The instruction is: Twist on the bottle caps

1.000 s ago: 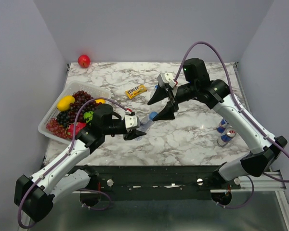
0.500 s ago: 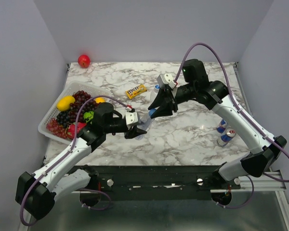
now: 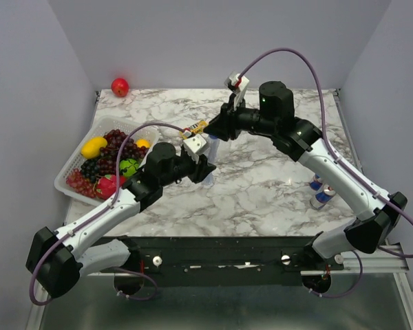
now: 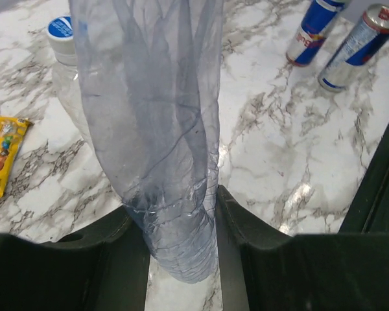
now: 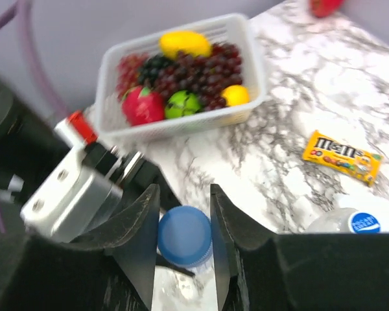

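left jaws clamp the slim bottle (image 4: pixel 162 162), right jaws pinch a blue cap (image 5: pixel 185 236).

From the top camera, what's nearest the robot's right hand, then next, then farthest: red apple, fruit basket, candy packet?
Counting from the right hand:
1. candy packet, just to its left.
2. fruit basket, on the table's left side.
3. red apple, at the far-left corner.
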Controlling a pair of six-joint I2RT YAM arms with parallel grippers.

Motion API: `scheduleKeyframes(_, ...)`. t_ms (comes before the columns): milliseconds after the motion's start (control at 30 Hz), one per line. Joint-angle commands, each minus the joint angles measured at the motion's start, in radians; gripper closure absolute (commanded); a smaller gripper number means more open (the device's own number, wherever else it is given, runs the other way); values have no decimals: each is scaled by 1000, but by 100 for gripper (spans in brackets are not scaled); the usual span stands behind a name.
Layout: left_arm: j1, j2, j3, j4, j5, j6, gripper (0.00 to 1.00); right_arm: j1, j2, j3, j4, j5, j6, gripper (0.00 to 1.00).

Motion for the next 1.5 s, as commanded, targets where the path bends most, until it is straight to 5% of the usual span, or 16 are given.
scheduleKeyframes(0, 0, -17, 69, 69, -76, -74, 100, 4, 41, 46, 7, 218, 107, 55)
scheduleKeyframes(67, 12, -43, 54, 35, -12, -35, 100, -34, 4, 53, 51, 62, 72, 26)
scheduleKeyframes(100, 21, -70, 34, 23, 37, -6, 100, -58, -10, 49, 77, -28, 67, 23)
scheduleKeyframes(233, 132, -110, -3, -14, 467, 64, 100, -154, -51, 22, 174, -479, 43, 22)
scheduleKeyframes(467, 158, -74, 25, -63, 580, 160, 100, -158, -37, -88, 301, -860, 54, 23)
scheduleKeyframes(1033, 163, -44, 31, 9, 608, 118, 100, -152, -30, -138, 342, -815, 56, 30)
scheduleKeyframes(1333, 161, -34, 22, 24, 568, 100, 100, -152, -24, -124, 343, -694, 62, 57)
scheduleKeyframes(1433, 143, -18, 10, 107, 441, -12, 100, -119, -39, -122, 300, -475, 35, 76)
scheduleKeyframes(1467, 126, -14, 14, 136, 387, -35, 100, -99, -57, -119, 280, -260, -12, 82)
